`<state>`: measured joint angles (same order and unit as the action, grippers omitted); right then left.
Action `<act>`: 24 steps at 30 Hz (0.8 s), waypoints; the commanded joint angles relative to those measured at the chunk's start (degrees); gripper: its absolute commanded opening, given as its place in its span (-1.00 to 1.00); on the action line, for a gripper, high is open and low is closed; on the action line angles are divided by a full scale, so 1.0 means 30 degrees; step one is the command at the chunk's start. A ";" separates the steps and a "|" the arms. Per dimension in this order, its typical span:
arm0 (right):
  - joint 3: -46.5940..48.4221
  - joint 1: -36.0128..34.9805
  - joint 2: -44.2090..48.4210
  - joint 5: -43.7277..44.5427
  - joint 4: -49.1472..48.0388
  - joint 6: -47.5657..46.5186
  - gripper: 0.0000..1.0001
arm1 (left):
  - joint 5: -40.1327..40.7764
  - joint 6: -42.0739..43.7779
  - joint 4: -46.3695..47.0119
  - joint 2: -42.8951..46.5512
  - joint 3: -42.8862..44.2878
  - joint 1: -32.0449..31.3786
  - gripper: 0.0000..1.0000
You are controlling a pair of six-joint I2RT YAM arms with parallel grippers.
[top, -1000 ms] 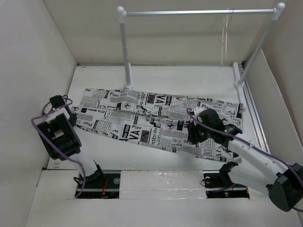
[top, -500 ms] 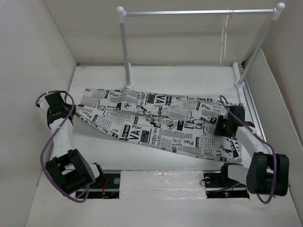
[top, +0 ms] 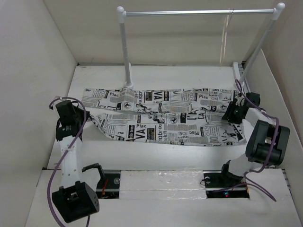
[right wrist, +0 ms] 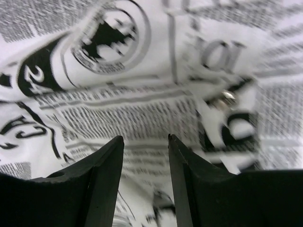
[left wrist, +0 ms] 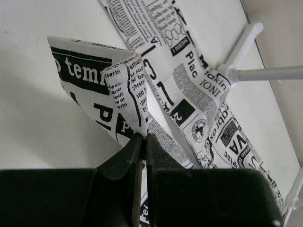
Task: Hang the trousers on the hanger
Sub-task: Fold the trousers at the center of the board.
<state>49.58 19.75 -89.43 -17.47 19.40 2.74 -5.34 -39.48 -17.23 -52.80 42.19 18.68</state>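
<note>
The left gripper (left wrist: 141,137) is clamped tight on a raised fold at one end of the trousers (top: 161,118), which stretch away from it across the table (top: 189,78) to the right gripper (right wrist: 144,141). That gripper's jaws stand partly apart, with printed cloth just beyond the tips and nothing pinched between them. The hanger (top: 226,38) hangs on the clothes rail (top: 189,13), well beyond and above the right gripper.
</note>
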 commanded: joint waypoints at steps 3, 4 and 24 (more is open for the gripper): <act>-0.0150 0.2177 0.3383 0.3009 0.3612 0.0079 -0.02 | 0.0404 -0.0110 0.0149 0.0987 0.0201 -0.1392 -1.00; -0.1456 0.2757 0.4486 0.3273 0.3844 0.0343 -0.02 | 0.0665 -0.0081 -0.0025 0.0842 0.0377 -0.1595 -1.00; -0.4106 0.8388 0.3240 0.0815 0.2060 0.0113 -0.14 | 0.5294 -0.0812 0.0411 -0.1737 0.1671 -0.1128 -1.00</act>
<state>37.74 44.64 -76.75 -12.64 28.16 4.14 8.27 -40.60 -18.55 -58.04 49.06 14.46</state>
